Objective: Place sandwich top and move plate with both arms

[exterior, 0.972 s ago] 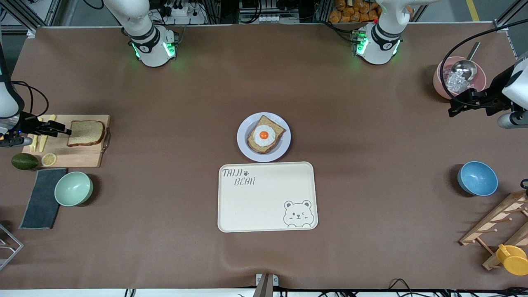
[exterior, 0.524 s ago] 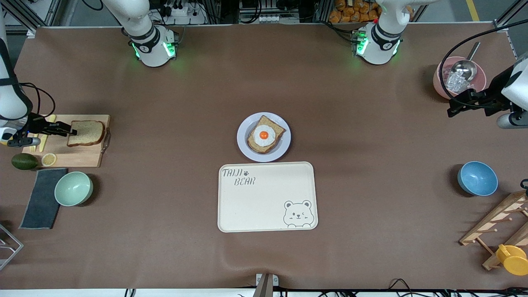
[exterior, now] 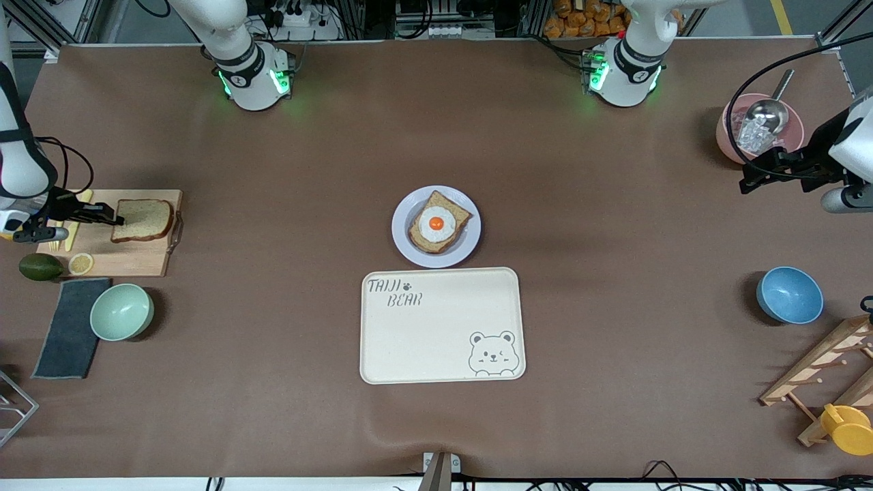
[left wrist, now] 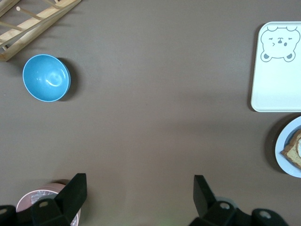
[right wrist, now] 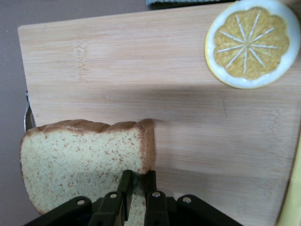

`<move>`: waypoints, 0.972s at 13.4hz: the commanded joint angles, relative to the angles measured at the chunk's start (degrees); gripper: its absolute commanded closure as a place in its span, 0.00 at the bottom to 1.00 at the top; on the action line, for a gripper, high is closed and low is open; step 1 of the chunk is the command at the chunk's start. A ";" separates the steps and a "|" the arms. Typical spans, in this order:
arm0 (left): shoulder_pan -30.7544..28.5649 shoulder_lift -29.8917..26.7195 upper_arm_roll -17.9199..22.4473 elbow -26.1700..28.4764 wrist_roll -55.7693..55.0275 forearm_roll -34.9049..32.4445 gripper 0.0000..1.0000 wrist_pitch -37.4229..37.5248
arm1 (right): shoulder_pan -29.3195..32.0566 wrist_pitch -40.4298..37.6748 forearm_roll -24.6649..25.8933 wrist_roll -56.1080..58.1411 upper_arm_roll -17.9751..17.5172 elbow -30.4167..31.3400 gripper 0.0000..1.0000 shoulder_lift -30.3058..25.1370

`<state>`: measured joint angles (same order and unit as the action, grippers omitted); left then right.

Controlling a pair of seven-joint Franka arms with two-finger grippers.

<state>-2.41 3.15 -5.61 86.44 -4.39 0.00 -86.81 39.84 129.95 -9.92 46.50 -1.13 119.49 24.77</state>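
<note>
R gripper (right wrist: 137, 188) clenched on sandwich top (right wrist: 80, 162) edge, atop cutting board (right wrist: 141, 70). L gripper (left wrist: 139, 195) released, waiting over bench nr pink bowl (exterior: 733, 140).

I see the bear tray (exterior: 442, 324) centre table. Toward the right arm's end lies a cutting board (exterior: 136, 256), a lemon slice (exterior: 80, 263) on it, an avocado (exterior: 40, 266) beside it, a green bowl (exterior: 121, 311) nearer the camera.

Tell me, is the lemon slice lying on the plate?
No, the lemon slice lies on the wooden cutting board, not on the plate.
</note>
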 commanded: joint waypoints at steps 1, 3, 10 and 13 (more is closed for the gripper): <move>-0.14 -0.25 -0.11 0.13 -1.14 0.97 0.00 -0.12 | 1.29 0.74 -0.54 0.61 -1.06 0.21 1.00 0.45; -0.14 -0.25 -0.11 0.13 -1.14 0.97 0.00 -0.20 | 1.20 0.65 -0.54 0.61 -1.15 0.21 1.00 0.45; -0.14 -0.25 -0.11 -0.13 -1.06 1.41 0.00 -0.21 | 0.77 -6.26 -0.63 0.44 -1.33 -3.81 1.00 0.27; -0.31 -0.25 -0.11 -0.22 -1.06 2.11 0.00 -0.29 | 0.15 -14.18 -0.63 -0.18 -1.42 -9.09 1.00 0.19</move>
<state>-2.42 3.15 -5.61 86.43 -4.39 0.89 -86.87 39.70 120.15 -9.93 46.52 -1.94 114.12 24.73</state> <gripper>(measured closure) 0.000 0.965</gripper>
